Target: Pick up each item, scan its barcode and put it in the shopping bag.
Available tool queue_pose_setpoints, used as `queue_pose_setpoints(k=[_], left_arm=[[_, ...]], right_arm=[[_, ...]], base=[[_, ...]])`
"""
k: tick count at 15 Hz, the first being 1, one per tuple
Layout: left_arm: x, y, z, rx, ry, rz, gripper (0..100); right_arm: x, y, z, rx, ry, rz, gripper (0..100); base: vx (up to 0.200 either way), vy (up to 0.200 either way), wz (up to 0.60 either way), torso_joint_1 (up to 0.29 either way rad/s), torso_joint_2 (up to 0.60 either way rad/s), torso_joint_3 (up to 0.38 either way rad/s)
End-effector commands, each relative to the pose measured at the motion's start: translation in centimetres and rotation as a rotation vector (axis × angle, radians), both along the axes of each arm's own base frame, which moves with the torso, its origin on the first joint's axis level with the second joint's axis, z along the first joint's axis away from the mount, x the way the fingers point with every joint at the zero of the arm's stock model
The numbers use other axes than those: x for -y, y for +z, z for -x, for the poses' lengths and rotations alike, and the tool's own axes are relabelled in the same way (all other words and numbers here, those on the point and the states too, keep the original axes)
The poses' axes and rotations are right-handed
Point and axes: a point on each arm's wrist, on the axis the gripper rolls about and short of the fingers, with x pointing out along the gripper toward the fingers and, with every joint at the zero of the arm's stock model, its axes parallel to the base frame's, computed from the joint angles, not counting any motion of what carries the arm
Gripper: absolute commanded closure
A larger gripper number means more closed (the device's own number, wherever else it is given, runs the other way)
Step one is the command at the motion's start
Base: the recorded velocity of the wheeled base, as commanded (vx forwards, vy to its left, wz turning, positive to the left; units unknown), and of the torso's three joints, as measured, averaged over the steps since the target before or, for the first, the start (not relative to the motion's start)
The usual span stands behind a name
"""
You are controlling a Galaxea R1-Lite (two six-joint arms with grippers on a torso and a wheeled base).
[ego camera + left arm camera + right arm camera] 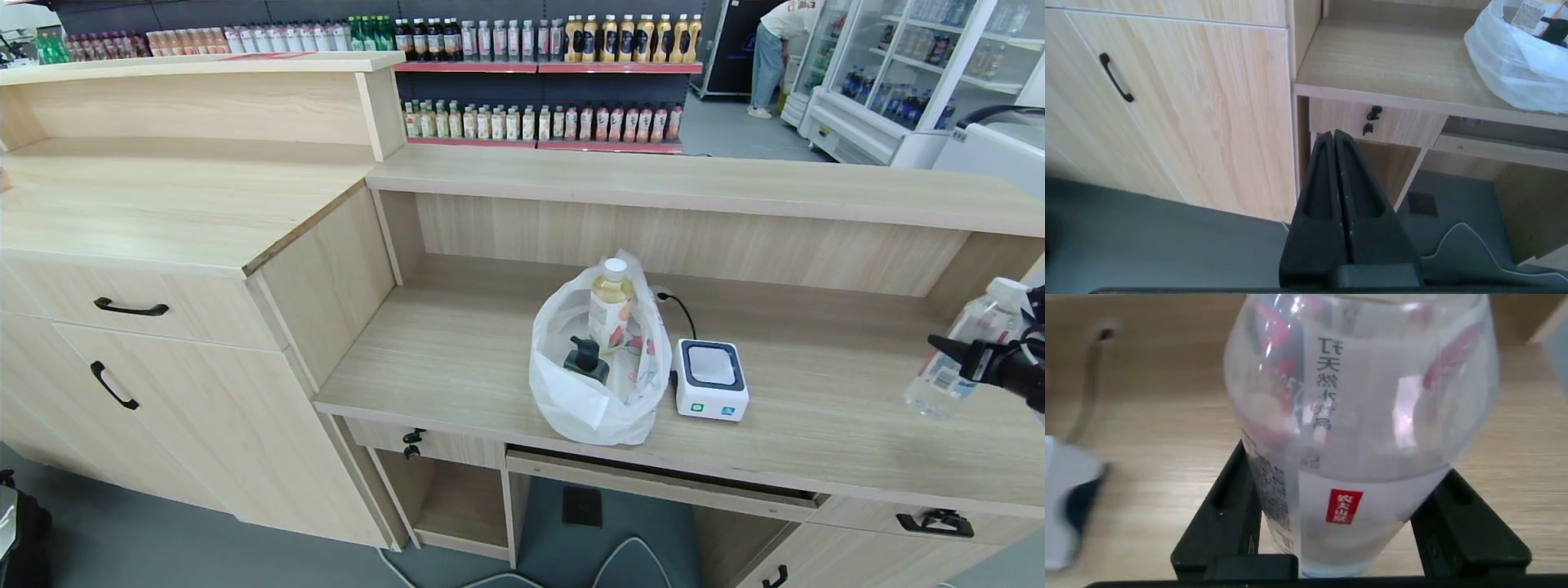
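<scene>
the right gripper (1343,539) pinches a clear water bottle (971,335) at the far right of the frame. it holds the bottle tilted above the counter (816,425), likely so the label can be turned toward the scanner (710,378) just right of centre. the bottle is see-through with a pale cap and a printed wrap. the shopping bag (571,400) stands open just beside the scanner, handy for dropping in, with a tea bottle (611,306) and a pump dispenser (586,359) inside. the left gripper (1341,188), fingers pressed together, hangs low by the cabinet.
</scene>
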Motion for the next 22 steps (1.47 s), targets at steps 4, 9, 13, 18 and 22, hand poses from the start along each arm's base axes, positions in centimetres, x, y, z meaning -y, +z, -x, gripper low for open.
queue_pose_setpoints(k=[4, 9, 13, 18, 22], left_arm=[[0.0, 0.0, 0.0, 0.000, 0.001, 0.000, 100], [0.0, 0.0, 0.0, 0.000, 0.001, 0.000, 100], [0.0, 0.0, 0.0, 0.000, 0.001, 0.000, 100], [0.0, 0.0, 0.0, 0.000, 0.001, 0.000, 100], [0.0, 0.0, 0.0, 0.000, 0.001, 0.000, 100]], right_arm=[[-12.7, 13.2, 9.1, 0.024, 0.460, -0.304, 100], [-22.7, 14.0, 13.2, -0.007, 0.688, -0.334, 100], [-25.4, 13.6, 15.1, -0.098, 0.721, -0.327, 100], [-26.2, 14.8, 17.0, -0.062, 0.742, -0.316, 100], [-26.1, 16.8, 18.4, -0.096, 0.755, -0.320, 100]], base=[[0.000, 0.000, 0.00, 0.000, 0.00, 0.000], [0.000, 0.000, 0.00, 0.000, 0.00, 0.000], [0.000, 0.000, 0.00, 0.000, 0.00, 0.000], [0.000, 0.000, 0.00, 0.000, 0.00, 0.000], [0.000, 0.000, 0.00, 0.000, 0.00, 0.000]])
